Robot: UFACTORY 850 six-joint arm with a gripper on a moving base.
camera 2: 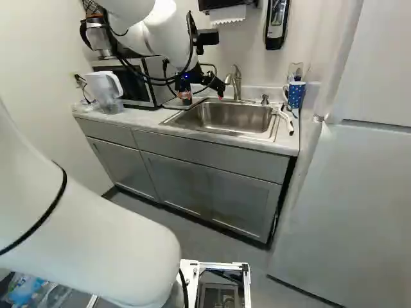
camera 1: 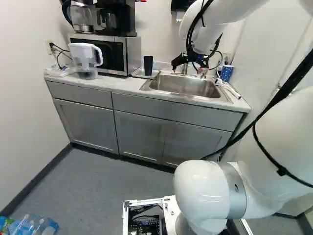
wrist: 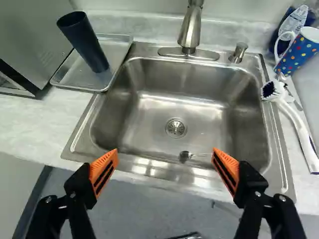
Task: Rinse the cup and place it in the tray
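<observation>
Taking the one drain as the dial's centre, with twelve o'clock pointing straight ahead, one claw is hanging over one sink, standing wide open and gripping nothing. Its two orange pads are showing at eight and four o'clock.

The one dark cup is standing upright on the single metal tray, between ten and eleven o'clock, so it is sitting outside the sink. One spoon is lying inside the sink, at five. One faucet is rising at twelve, and one short metal fitting is standing at one.

One spotted mug is standing at two, and one white-handled brush is lying at three, both resting on the table. Around ten o'clock on that same table, one microwave and one white-topped pitcher are standing beside each other, the pitcher being farther from the sink.
</observation>
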